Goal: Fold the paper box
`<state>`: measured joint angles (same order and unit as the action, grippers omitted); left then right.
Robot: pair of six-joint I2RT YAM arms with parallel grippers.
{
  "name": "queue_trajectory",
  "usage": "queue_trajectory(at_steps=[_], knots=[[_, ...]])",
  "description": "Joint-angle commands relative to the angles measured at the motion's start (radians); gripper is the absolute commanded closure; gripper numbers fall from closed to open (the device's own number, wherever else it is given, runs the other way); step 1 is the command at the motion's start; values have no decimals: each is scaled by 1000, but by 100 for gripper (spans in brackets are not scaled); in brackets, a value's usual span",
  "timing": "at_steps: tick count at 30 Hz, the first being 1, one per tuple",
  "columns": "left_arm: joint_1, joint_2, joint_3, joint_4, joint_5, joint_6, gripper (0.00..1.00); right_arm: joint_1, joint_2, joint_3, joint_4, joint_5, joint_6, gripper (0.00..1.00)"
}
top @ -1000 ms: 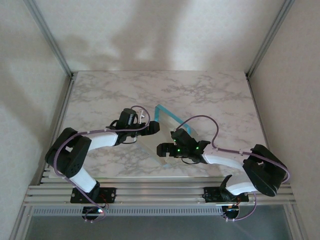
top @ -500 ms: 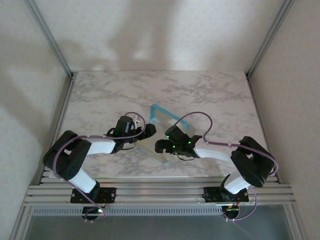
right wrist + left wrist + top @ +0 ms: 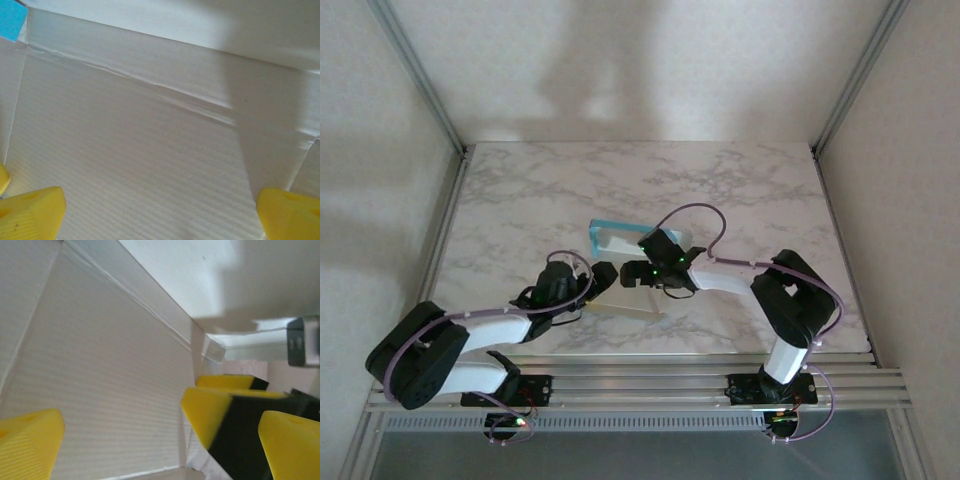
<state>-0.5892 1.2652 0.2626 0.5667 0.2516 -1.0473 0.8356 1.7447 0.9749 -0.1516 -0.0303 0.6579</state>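
Looking down from above, you see the paper box (image 3: 617, 243) near the middle of the marble table (image 3: 750, 190). It is a part-raised sheet, white inside with a turquoise far rim. Both arms reach low and inward, and the left claw (image 3: 601, 278) and right claw (image 3: 628, 277) meet at its near panel. On your left wrist, ribbed white card lies between wide-spread yellow fingers. On your right wrist, creased white card with a turquoise corner lies between fingers equally wide.

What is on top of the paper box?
The paper box has the left claw and the right claw, both open, over its white face. They hide the card beneath them, so contact cannot be seen.
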Motion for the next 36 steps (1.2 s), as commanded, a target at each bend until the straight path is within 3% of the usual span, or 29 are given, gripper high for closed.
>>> queue_trajectory(at_steps=[1,5,10,20,25,28,36], knots=[[-16,-81,-34,61,-89,-48,1,-15,23,40,33,-67,-88,2],[-18,-194,-46,39,-119,-9,1,-18,-19,33,28,-116,-188,2],[-17,-262,3,-69,-124,148,1,-32,-123,-30,-1,-144,-235,5],[-18,-57,126,-137,94,415,1,-110,-358,-111,-110,-135,-191,9],[-24,41,126,-61,134,422,1,-139,-368,-136,-100,-58,-81,10],[-33,83,114,-14,124,398,1,-137,-365,-203,29,-44,18,8],[-89,153,45,143,-12,185,1,-139,-312,-269,192,38,136,6]])
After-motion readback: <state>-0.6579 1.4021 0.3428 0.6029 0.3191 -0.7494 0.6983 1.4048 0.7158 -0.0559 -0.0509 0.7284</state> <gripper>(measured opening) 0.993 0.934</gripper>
